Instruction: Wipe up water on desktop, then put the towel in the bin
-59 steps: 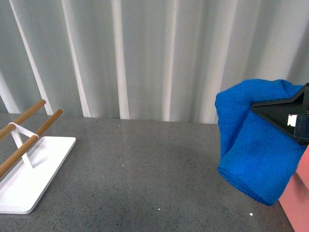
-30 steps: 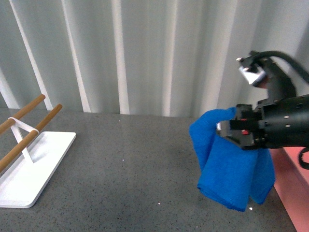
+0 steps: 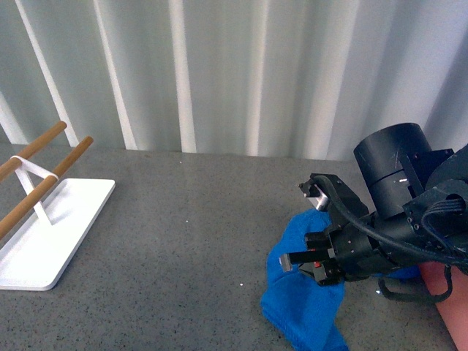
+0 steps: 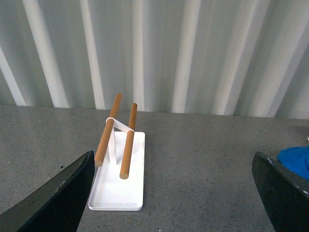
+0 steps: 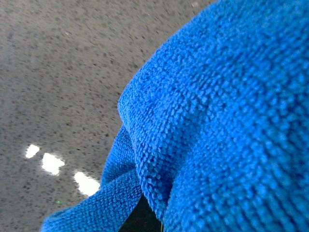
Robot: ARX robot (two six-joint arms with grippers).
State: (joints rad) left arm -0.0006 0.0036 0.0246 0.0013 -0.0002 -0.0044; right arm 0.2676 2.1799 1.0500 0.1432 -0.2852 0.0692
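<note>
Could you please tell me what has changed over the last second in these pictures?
The right gripper, still shut on the towel, swung away from the bin, leftward and down, so the towel now hangs low, seemingly reaching the desktop. The white tray with its wooden rods has not moved.

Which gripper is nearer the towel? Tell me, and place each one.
Right. The right gripper is shut on the towel, which hangs below it. The left gripper, open, is apart from it, facing the white tray; the towel shows only at its view's edge.
</note>
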